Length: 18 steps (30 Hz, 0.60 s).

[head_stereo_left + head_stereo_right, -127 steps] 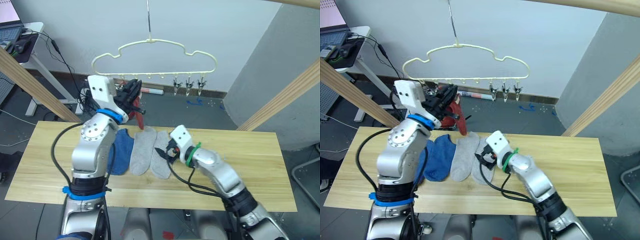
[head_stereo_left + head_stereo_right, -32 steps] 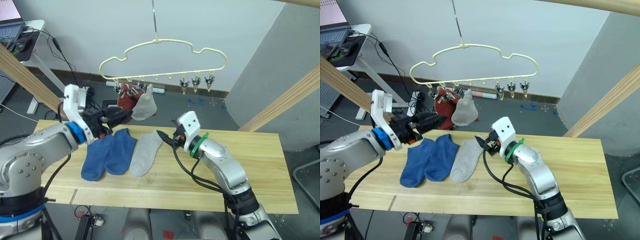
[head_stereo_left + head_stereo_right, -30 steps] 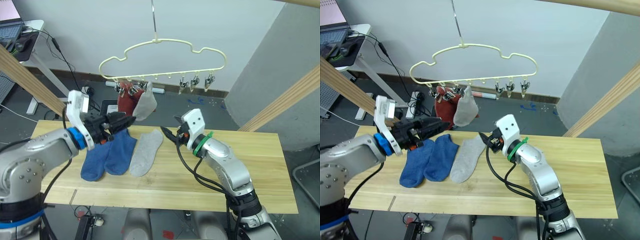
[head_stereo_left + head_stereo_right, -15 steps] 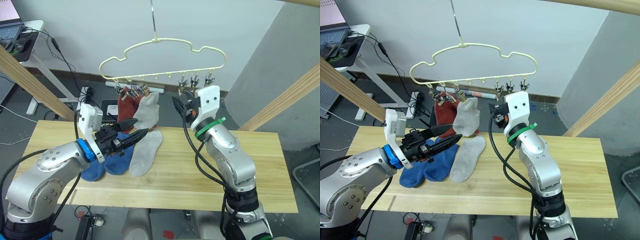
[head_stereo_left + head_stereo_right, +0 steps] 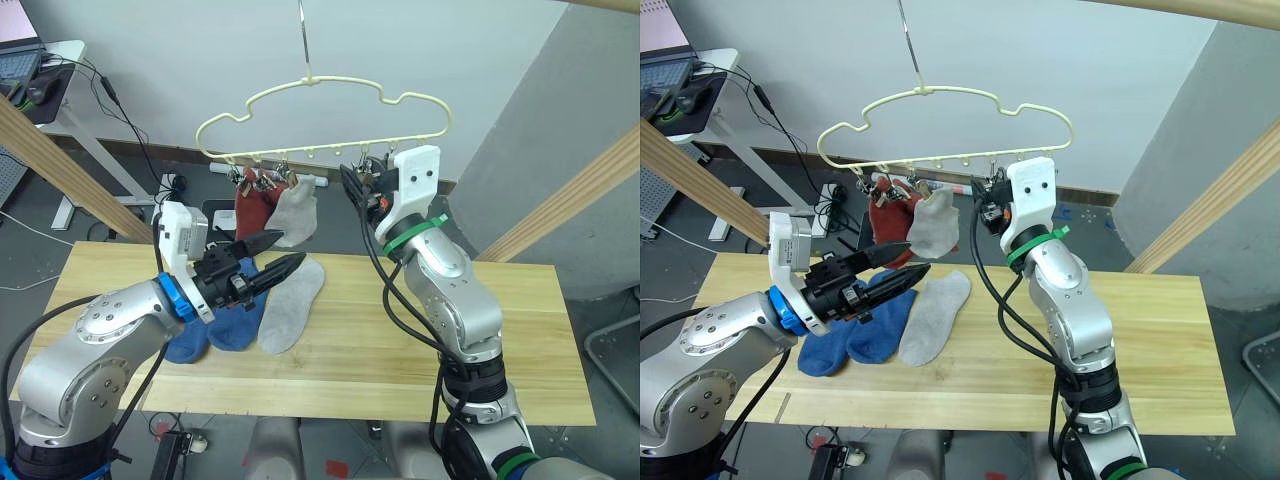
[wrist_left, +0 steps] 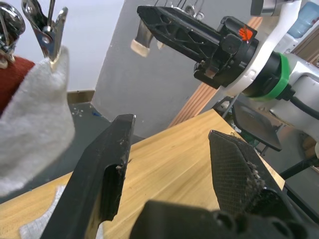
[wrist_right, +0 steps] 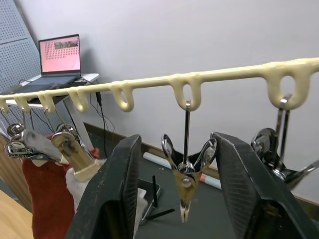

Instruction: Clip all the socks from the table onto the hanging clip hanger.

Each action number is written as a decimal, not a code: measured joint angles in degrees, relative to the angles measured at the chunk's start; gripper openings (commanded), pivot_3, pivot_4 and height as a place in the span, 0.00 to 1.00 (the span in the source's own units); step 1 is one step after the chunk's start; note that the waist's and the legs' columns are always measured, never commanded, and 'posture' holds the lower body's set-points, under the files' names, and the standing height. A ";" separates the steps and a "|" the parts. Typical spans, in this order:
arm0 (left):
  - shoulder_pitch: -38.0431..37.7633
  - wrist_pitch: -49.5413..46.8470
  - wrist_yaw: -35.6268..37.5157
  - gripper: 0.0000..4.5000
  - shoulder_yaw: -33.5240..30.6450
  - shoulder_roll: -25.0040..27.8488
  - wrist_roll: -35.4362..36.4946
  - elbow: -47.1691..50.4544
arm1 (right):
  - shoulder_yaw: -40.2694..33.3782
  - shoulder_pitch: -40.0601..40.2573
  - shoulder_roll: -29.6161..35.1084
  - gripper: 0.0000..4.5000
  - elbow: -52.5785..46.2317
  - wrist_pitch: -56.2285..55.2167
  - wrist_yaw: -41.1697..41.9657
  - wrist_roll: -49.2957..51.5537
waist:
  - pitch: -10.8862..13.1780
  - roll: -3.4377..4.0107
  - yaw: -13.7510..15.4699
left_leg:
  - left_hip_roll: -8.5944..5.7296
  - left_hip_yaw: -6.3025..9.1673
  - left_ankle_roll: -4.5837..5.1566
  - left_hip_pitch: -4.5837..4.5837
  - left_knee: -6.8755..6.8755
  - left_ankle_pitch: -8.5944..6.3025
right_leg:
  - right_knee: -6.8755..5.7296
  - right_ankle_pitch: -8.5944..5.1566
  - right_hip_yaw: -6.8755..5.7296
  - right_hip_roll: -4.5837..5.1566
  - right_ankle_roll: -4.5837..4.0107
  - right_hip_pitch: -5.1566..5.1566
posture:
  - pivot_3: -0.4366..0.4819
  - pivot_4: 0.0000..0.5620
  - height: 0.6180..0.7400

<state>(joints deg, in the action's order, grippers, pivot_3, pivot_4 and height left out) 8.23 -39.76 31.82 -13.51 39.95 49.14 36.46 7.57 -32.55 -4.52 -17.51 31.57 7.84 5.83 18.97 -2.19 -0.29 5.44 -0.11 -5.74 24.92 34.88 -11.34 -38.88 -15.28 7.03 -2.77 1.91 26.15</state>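
The pale yellow clip hanger (image 5: 320,108) hangs above the table's (image 5: 520,330) far edge. Rust red socks (image 5: 252,208) and one light grey sock (image 5: 297,213) are clipped to its left half. On the table lie two blue socks (image 5: 190,342), partly hidden by my left arm, and a grey sock (image 5: 292,305). My left gripper (image 5: 292,250) is open and empty high above the table, below the hung grey sock (image 6: 30,134). My right gripper (image 7: 175,139) is raised to the hanger and open, its fingers on either side of a free metal clip (image 7: 185,174).
Thick wooden poles (image 5: 60,160) slant past both ends of the table. A desk with a laptop (image 7: 60,52) stands at the back left, with cables on the floor. The table's right half is bare wood.
A grey sock left the table and now hangs beside the red ones. My right gripper rose from the table to the clips. My left gripper drew back over the blue socks.
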 measured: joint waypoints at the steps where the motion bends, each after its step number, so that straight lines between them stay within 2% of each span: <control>1: 0.07 0.05 -0.21 0.60 0.00 -0.26 0.03 0.02 | -0.03 -0.07 -0.13 0.51 0.47 -0.29 -0.07 -0.01 | 0.00 0.00 0.00 | -0.01 0.00 0.00 0.00 0.00 0.00 | 0.00 0.00 0.00 0.00 0.00 0.00 | 0.58 0.63 1.00; 11: 5.02 2.52 -0.70 0.60 0.29 -1.67 -0.04 1.19 | -0.72 -2.40 -0.49 0.51 3.10 -2.47 -0.53 -0.03 | 0.00 0.00 0.04 | 0.00 0.02 0.00 0.01 0.00 0.00 | 0.00 0.00 -0.02 0.00 0.00 -0.01 | 0.58 0.64 1.00; 18: 5.14 2.91 -0.77 0.60 0.75 -2.01 -0.38 1.28 | -0.85 -2.60 -0.92 0.51 4.56 -2.57 -0.58 0.00 | 0.00 0.00 0.05 | 0.00 0.02 0.00 0.01 0.00 0.00 | 0.00 0.00 -0.03 0.00 0.00 -0.01 | 0.58 0.64 1.00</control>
<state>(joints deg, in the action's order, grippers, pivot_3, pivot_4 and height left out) 13.37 -36.85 31.05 -12.76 37.94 48.76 37.74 6.72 -35.16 -5.44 -12.95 28.99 7.26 5.83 18.97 -2.19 -0.24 5.44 -0.09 -5.74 24.93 34.88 -11.34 -38.88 -15.27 7.00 -2.77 1.91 26.13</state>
